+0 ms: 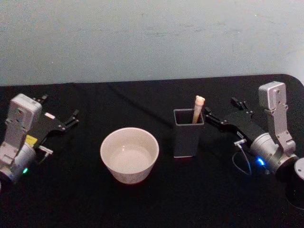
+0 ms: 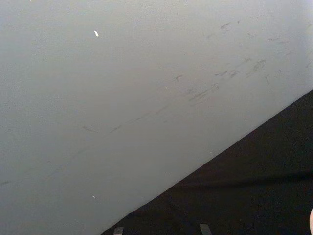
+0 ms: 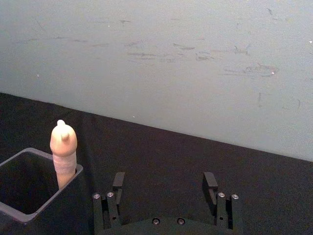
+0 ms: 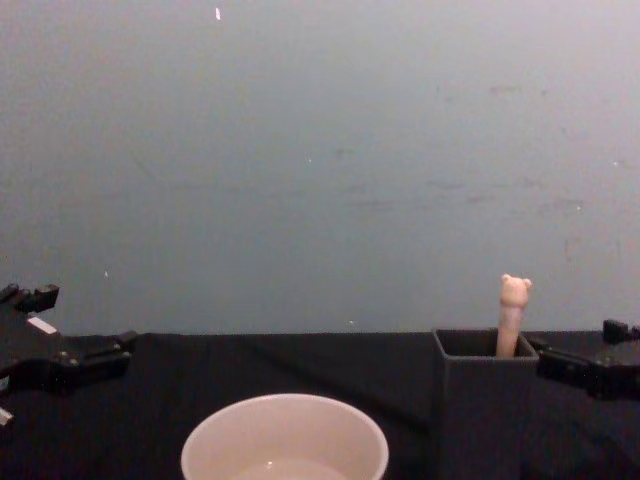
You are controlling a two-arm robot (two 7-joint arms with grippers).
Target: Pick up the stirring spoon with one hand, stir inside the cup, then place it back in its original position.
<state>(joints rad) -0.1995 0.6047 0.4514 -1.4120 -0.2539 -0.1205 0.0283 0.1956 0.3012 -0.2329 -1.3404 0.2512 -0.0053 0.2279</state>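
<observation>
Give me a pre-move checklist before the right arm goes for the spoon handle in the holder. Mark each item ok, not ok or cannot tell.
1. Stirring spoon stands in the dark grey holder, bear-head end sticking up above the rim: ok.
2. Right end effector is open, fingers spread in the right wrist view: ok.
3. Right end effector is beside the holder and holding nothing: ok.
4. Handle lined up between the fingers: not ok; it sits off to one side of the right wrist view.
5. Cup is upright on the table, apart from the holder: ok.
6. Left end effector is parked at the table's left, apart from the cup: ok.
</observation>
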